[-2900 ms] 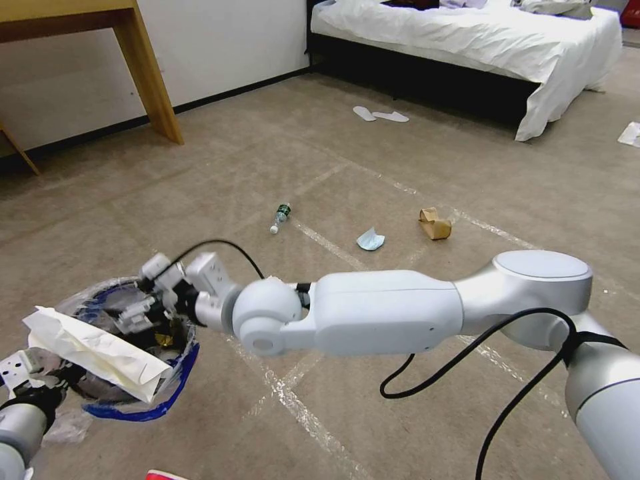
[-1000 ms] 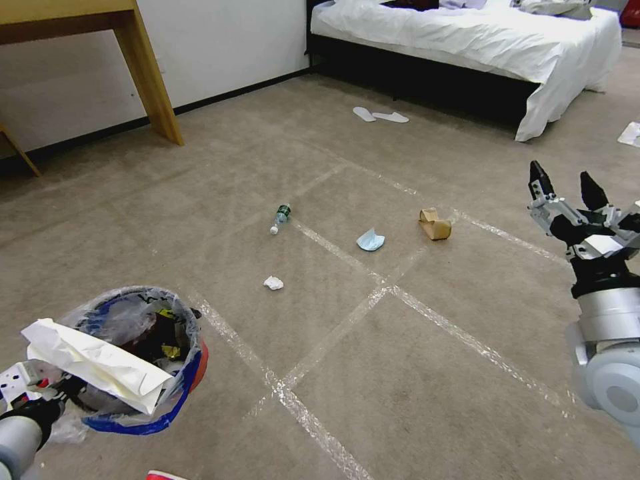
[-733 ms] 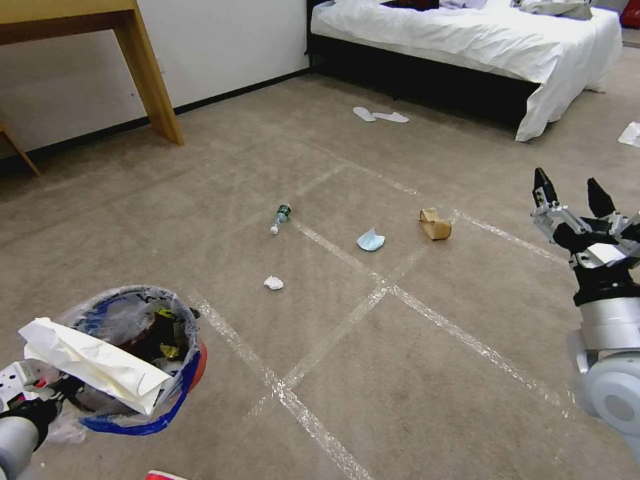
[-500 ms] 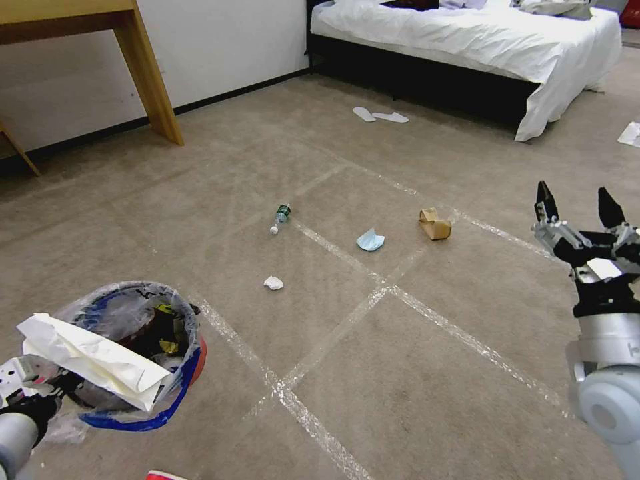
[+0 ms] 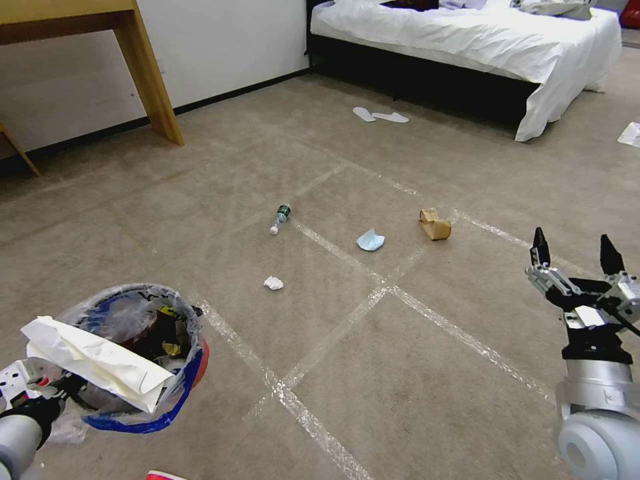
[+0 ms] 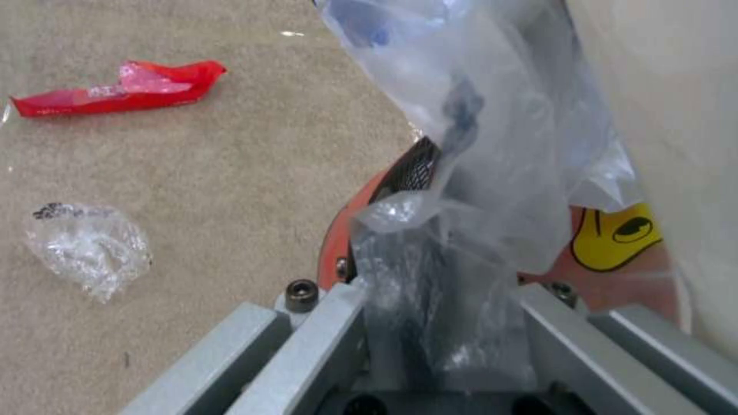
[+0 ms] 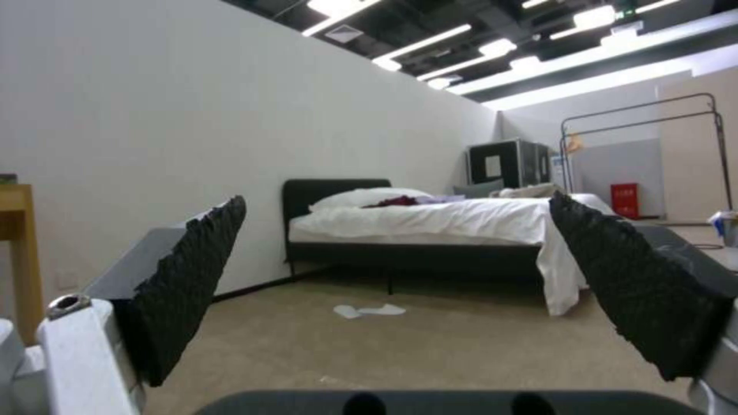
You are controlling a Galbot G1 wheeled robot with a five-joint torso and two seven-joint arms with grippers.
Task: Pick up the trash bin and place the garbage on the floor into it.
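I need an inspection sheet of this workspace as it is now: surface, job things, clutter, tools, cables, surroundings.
Surface: carpet floor crossed by tape lines.
Job things: trash bin held up at the left, bag-lined, white paper across its rim. On the floor: bottle, blue mask, brown paper bag, crumpled tissue, red wrapper, clear plastic scrap.
Clutter: white slippers near the bed.
Tools: left tool shut on the bin's rim and liner; right tool open, empty, raised at the right.
Cables: black cable at the right gripper.
Surroundings: bed, wooden table leg, white wall.

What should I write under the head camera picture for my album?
Left pincer holds the trash bin; right pincer open above the floor.
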